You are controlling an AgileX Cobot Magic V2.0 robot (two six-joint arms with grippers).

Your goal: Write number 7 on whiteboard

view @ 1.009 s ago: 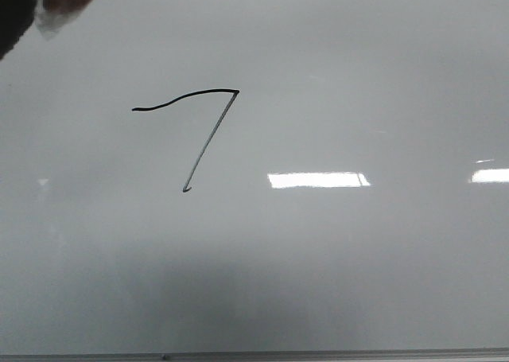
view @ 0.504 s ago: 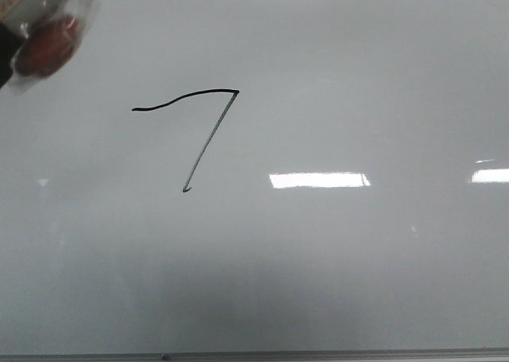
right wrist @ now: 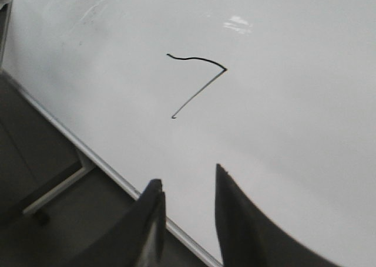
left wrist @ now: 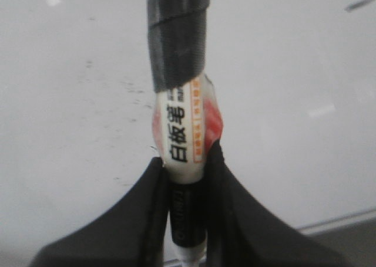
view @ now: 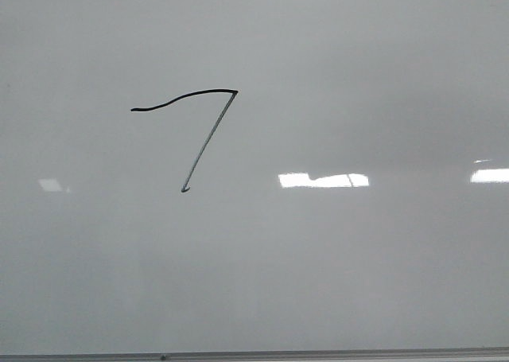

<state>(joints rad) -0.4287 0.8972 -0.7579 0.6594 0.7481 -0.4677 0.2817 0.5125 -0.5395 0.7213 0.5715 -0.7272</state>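
Observation:
A black hand-drawn number 7 (view: 195, 127) stands on the glossy whiteboard (view: 342, 266), left of centre in the front view. The right wrist view shows the same 7 (right wrist: 197, 79) well ahead of my right gripper (right wrist: 188, 179), which is open with nothing between its dark fingers and hangs over the board's framed edge. My left gripper (left wrist: 187, 152) is shut on a whiteboard marker (left wrist: 185, 132), white-labelled with black tape round its far part, held above the board. Neither gripper shows in the front view.
A thin metal frame strip (view: 254, 354) runs along the board's lower edge. Bright light reflections (view: 322, 180) lie right of the 7. Beyond the board's edge, the right wrist view shows a dark floor and a pale bar (right wrist: 56, 188).
The marker and left gripper, seen at the front view's top left corner earlier, have moved out of that view. The 7 is unchanged.

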